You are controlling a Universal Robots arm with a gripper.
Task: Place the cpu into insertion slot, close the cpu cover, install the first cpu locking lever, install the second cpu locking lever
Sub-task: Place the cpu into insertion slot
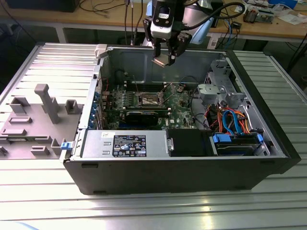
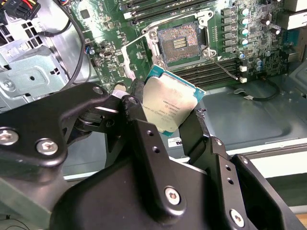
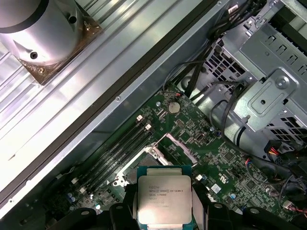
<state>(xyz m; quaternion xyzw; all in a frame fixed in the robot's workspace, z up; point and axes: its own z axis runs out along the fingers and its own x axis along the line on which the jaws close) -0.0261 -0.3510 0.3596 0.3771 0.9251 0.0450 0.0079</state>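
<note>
The end effector (image 1: 168, 53) grips the cpu (image 2: 169, 103) by its edges, high over the open case (image 1: 168, 173). Below, the slot (image 2: 180, 44) lies bare.

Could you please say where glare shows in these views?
Exterior view: glare streaks the ribbed silvery metal table; second wrist view: the silver-grey square cpu, held by the black gripper, is evenly lit; first wrist view: likewise, no glare.

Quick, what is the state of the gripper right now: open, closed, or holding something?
The gripper is holding the cpu by its edges; the insertion slot is empty.
</note>
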